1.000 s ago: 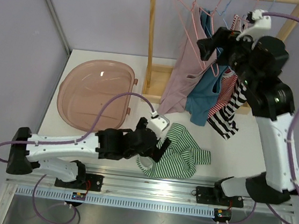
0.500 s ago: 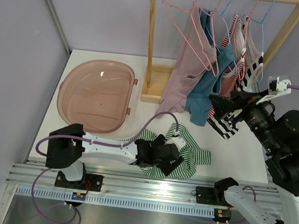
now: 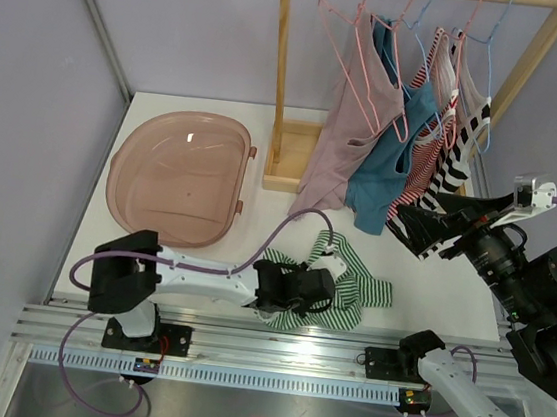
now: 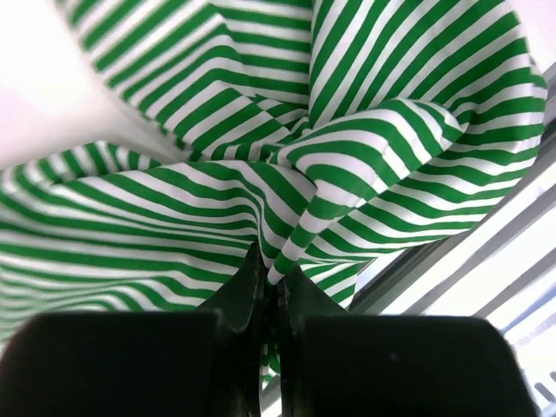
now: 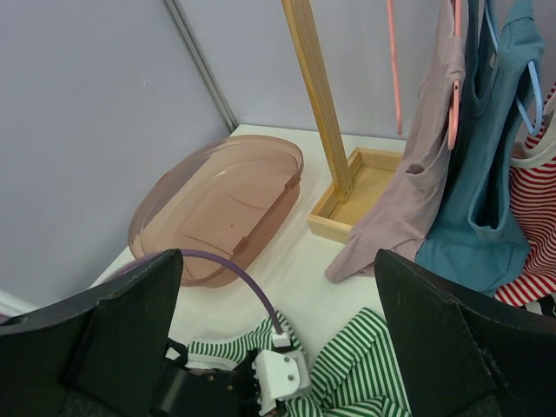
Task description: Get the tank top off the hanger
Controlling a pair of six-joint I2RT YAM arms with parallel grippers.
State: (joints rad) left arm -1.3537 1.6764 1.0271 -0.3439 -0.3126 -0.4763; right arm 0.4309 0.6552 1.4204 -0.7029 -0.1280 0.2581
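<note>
Left gripper (image 4: 270, 278) is clenching a fold of the top (image 4: 373, 139).
Thin pinch; the cloth could slip out on lifting, snagging the six o'clock rail (image 3: 243, 340).

The right gripper (image 5: 278, 257) gapes wide. Left of the wooden rack (image 5: 318, 104) lies a pink tub (image 5: 217, 200). On the rack hang a mauve top (image 5: 408, 195) (on a pink hanger (image 5: 453, 104)), a teal top (image 5: 486, 200) and a red-striped top (image 5: 534, 217). Nearer than the rack lies the green-striped tank top (image 5: 347, 369).

Pale lavender walls (image 3: 178, 26) meet at a metal corner strip (image 3: 94, 16) behind the white counter (image 3: 164, 105). A wooden clothes rack (image 3: 279, 68) stands at its far edge and an aluminium rail (image 3: 293, 346) runs along its near edge. Below that is perhaps grey floor (image 3: 265, 413).
</note>
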